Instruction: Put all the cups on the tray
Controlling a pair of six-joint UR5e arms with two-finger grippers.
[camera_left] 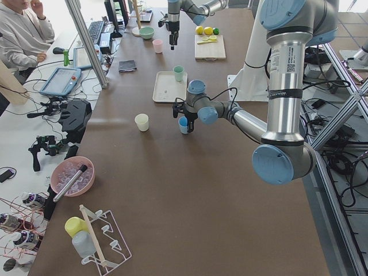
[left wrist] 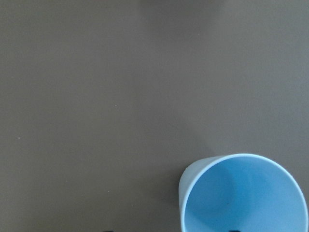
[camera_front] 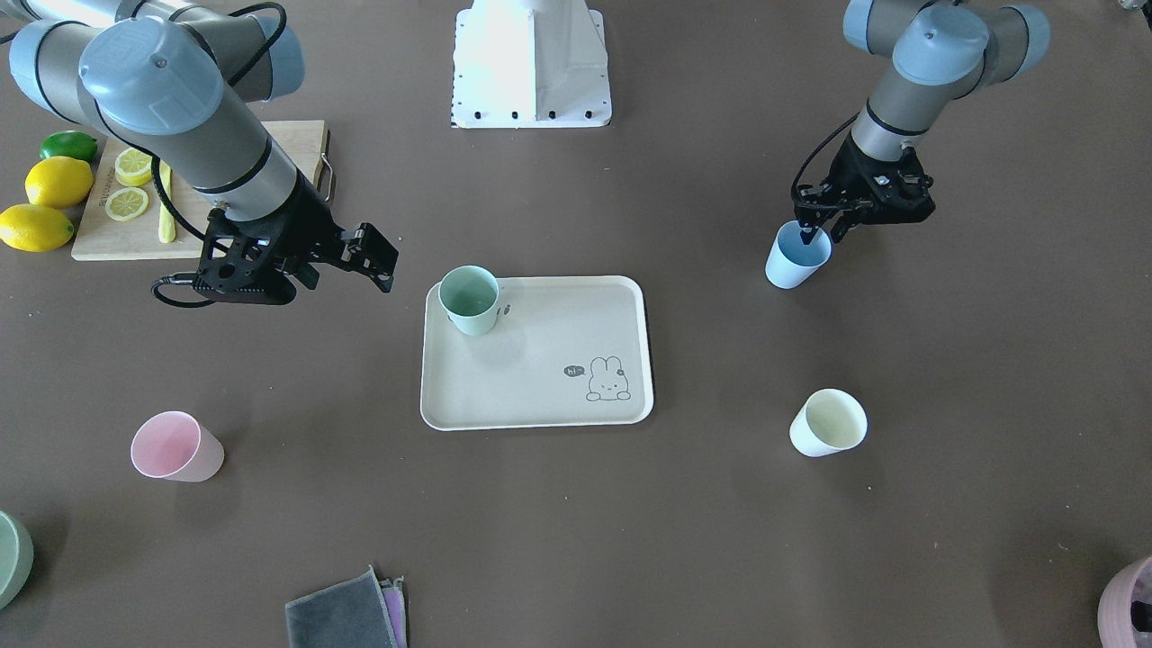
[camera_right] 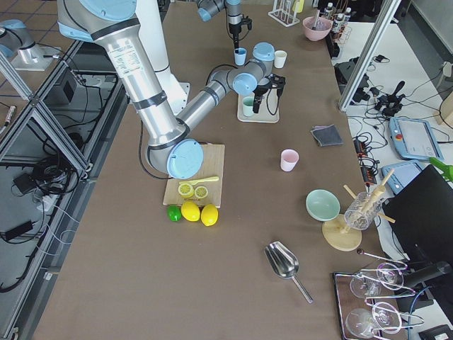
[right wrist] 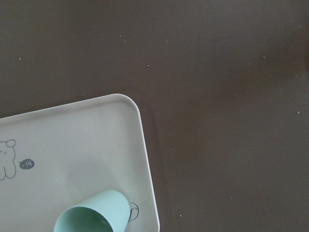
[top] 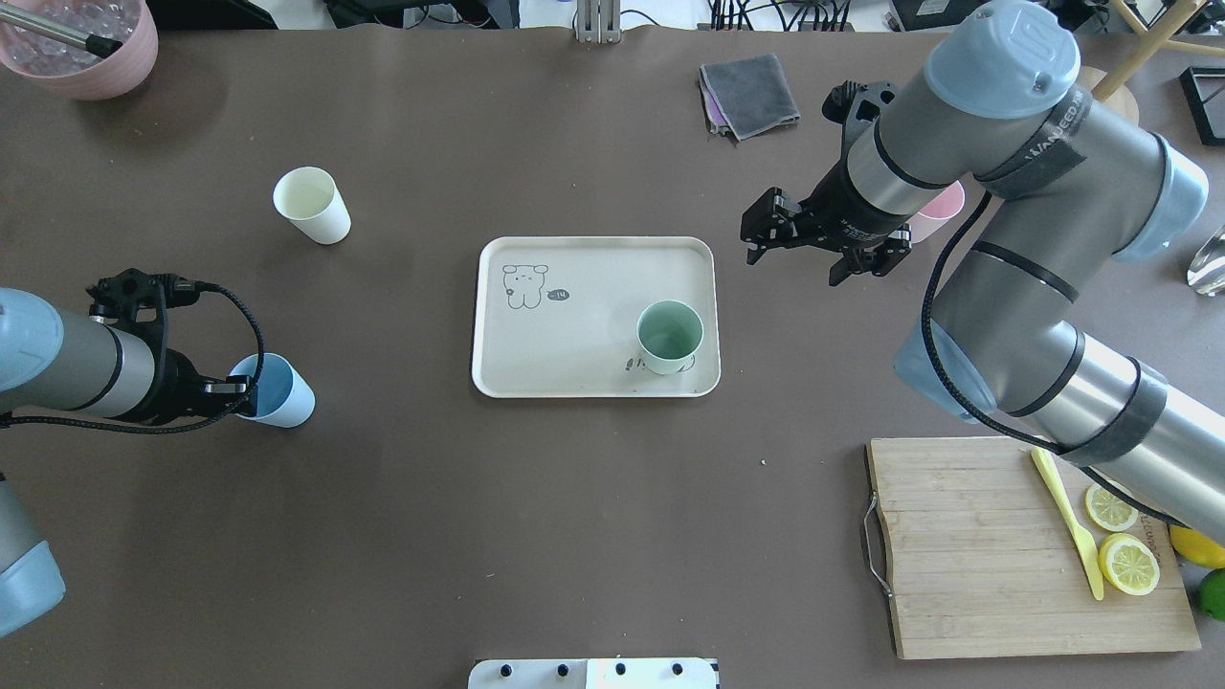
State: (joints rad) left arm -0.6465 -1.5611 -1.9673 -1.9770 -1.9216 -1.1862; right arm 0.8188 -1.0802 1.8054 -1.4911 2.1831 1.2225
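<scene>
The tray (camera_front: pixel 540 396) sat mid-counter (camera_front: pixel 576 540) with only the green cup (camera_front: pixel 469 301) on it. The pink cup (camera_front: pixel 175 446) and cream cup (camera_front: pixel 828 423) stood far off. The blue cup (camera_front: pixel 796 256) looked next: squeeze its wall softly, lift straight up, keep it level. The left hand (camera_front: pixel 817 232) was open, one finger (camera_front: pixel 813 237) inside that cup and one outside, not pinching yet. The right hand (top: pixel 756 230) hung open and empty beside the tray.

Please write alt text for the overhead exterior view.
A mint green cup stands on the cream rabbit tray. The left gripper is at the rim of a light blue cup; the right gripper hangs open beside the tray. A cream cup and a half-hidden pink cup stand off the tray.
</scene>
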